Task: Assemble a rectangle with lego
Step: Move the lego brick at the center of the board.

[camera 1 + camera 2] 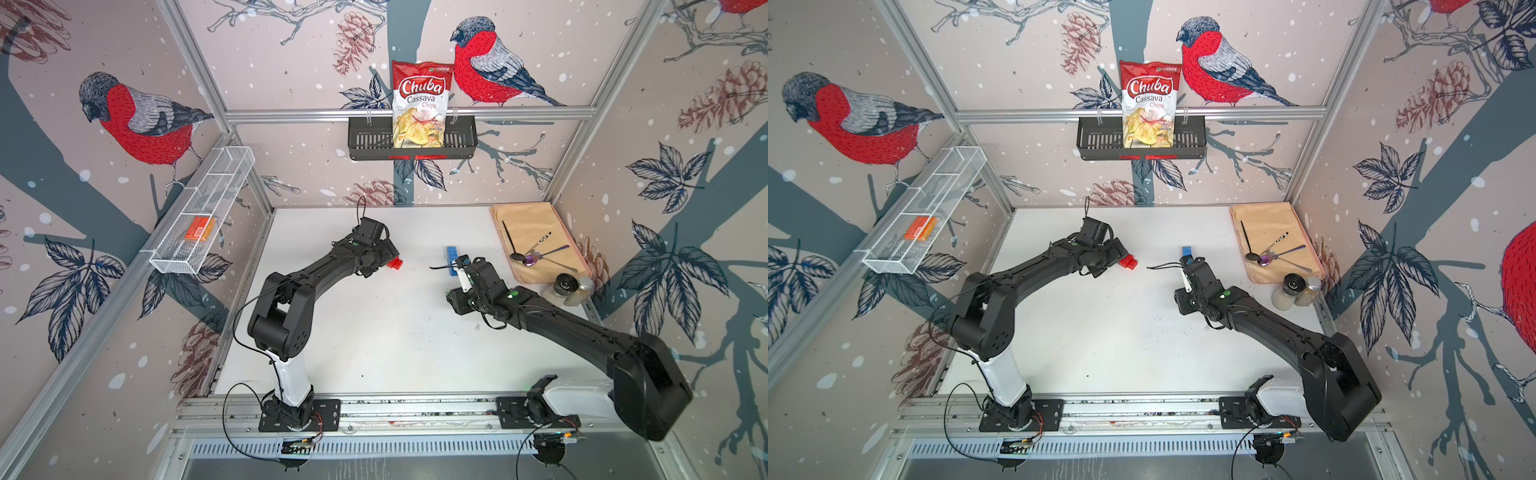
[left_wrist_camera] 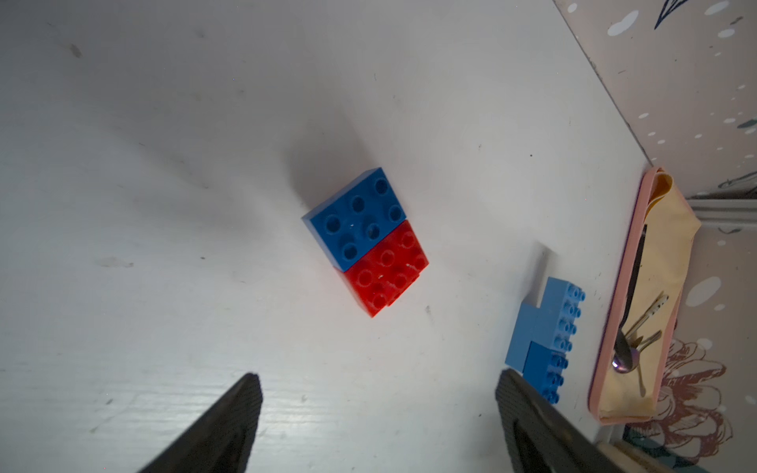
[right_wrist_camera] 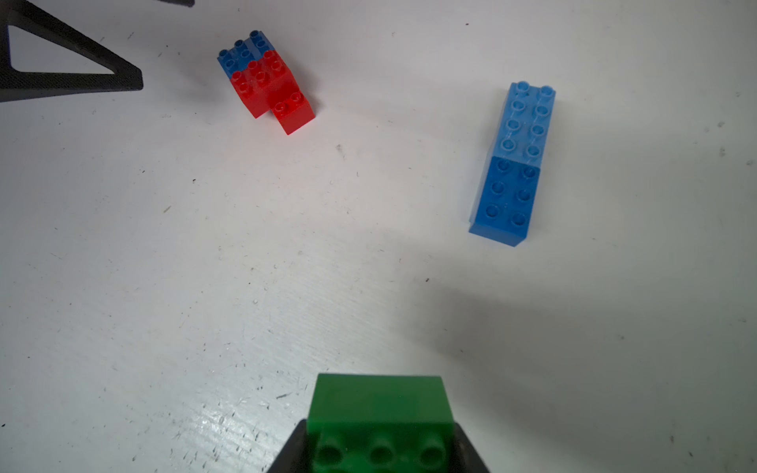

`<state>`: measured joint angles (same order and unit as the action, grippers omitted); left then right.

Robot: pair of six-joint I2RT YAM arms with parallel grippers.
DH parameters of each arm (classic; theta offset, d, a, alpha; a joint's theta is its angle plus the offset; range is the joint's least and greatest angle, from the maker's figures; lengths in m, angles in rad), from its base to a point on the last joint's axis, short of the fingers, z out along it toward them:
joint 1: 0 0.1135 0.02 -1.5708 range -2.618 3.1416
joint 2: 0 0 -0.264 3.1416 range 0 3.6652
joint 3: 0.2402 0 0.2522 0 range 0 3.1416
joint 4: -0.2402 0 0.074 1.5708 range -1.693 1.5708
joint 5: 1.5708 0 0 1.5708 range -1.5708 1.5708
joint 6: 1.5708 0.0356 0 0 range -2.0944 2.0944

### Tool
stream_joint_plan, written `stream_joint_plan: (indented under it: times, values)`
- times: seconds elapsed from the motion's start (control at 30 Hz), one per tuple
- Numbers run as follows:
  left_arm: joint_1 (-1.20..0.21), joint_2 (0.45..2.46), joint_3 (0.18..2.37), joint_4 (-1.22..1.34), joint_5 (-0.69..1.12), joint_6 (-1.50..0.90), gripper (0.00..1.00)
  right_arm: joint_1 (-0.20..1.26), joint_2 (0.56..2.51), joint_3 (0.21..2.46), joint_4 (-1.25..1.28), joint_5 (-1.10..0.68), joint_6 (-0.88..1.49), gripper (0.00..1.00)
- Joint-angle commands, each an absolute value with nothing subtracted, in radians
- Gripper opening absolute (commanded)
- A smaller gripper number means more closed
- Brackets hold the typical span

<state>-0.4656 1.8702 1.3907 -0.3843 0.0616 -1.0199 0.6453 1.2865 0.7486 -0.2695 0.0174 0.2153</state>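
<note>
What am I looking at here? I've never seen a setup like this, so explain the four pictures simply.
Two robot arms reach over a white table: the left arm and the right arm. Two pictures look down from above, almost identically; two come from cameras on the wrists. The left gripper is open near a red-and-blue stack. The right gripper grips a green brick. Joined blue bricks lie apart. A tray with spoons and two shakers sit aside.
</note>
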Motion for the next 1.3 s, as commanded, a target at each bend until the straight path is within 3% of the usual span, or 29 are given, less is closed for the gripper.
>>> stream_joint_plan:
  times: [0.0,0.7,1.27]
  values:
    - [-0.477,1.954,1.501,-0.556,0.009,-1.175,0.89,0.643,1.273,0.735,-0.187,-0.016,0.233,0.4]
    - [-0.494,2.223,1.78,-0.709,-0.031,-1.232,0.89,0.643,1.238,0.709,-0.157,-0.035,0.243,0.4]
    - [-0.513,2.187,1.698,-0.721,-0.047,-1.105,0.89,0.643,1.234,0.699,-0.148,-0.031,0.248,0.4]
